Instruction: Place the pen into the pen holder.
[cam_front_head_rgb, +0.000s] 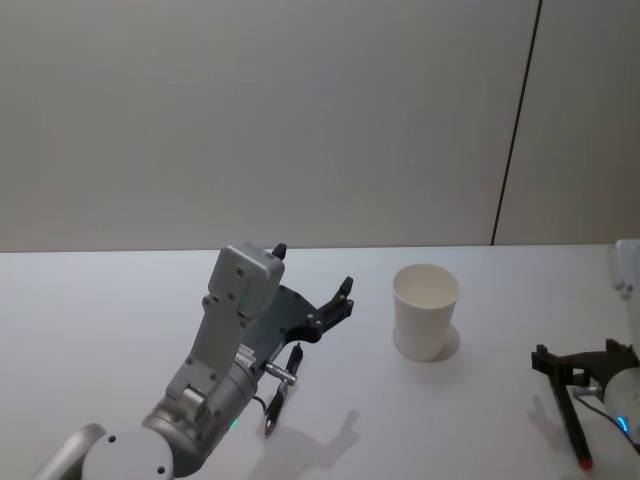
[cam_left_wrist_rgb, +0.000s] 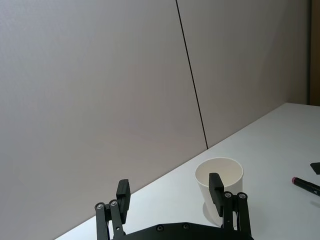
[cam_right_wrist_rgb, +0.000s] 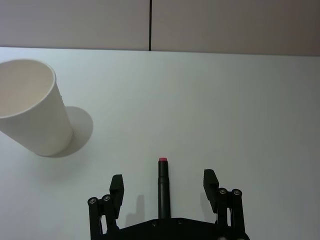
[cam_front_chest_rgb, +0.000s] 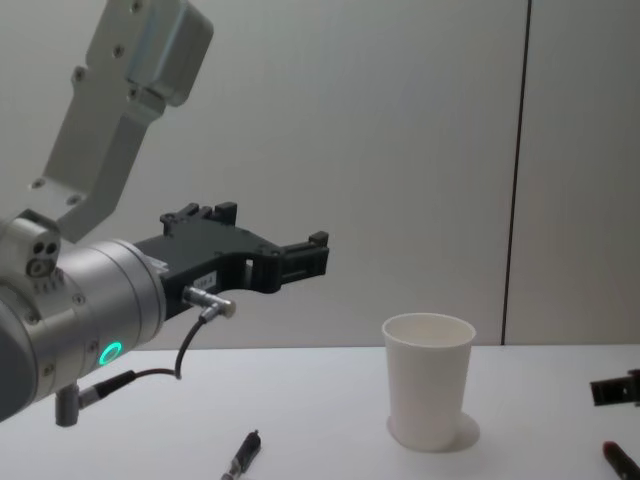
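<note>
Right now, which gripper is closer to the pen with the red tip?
Right. The red-tipped pen lies between the fingers of the open right gripper. The left gripper hangs open in the air, on the other side of the paper cup.

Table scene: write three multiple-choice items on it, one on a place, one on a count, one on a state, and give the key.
1. Where is the cup?
A. In the left gripper.
B. On the floor.
C. Upright on the table, between the two arms.

2. How many pens lie on the table?
A. One.
B. Two.
C. Three.

3. How is the left gripper?
A. Fingers open, empty.
B. Shut on a pen.
C. Shut on the cup.

Key:
1 C: the cup stands alone on the table.
2 B: a dark pen lies under the left arm, and a red-tipped pen lies between the right gripper's open fingers.
3 A: its fingers stand apart with nothing between them.
</note>
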